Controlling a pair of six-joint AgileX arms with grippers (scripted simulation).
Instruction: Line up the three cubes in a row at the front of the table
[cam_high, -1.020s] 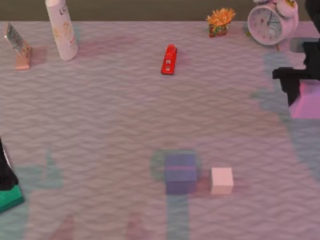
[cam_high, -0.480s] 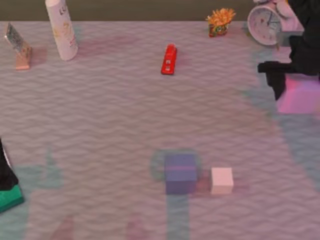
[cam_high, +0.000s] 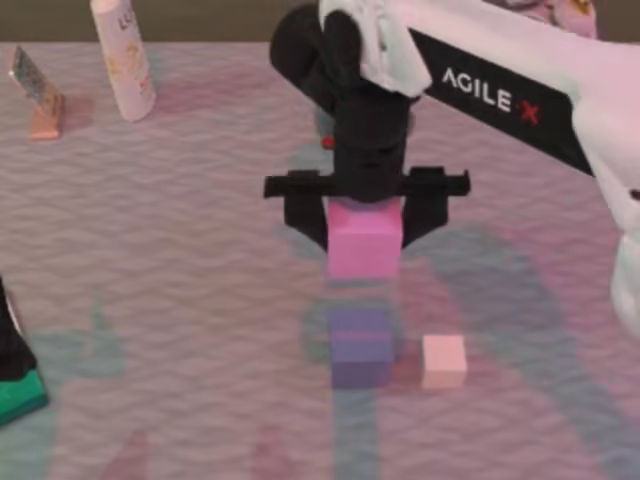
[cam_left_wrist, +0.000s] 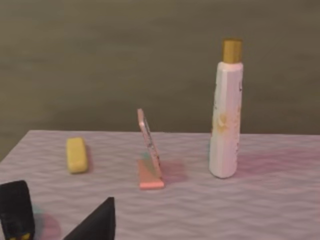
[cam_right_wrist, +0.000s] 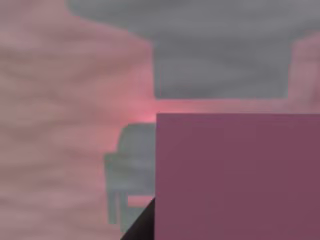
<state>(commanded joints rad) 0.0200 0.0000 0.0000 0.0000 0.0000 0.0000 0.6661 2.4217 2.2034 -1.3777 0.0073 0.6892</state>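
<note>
Top view: right claw (cam_high: 365, 222) (black) grips matte bright pink cube (cam_high: 364, 238).

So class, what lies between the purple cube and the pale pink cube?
Nothing: in the top view only bare table cloth separates the purple cube from the pale pink cube; they sit apart, side by side.

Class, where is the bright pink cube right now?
Top view: the bright pink cube sits mid-table in the right gripper, just behind the purple cube.
</note>
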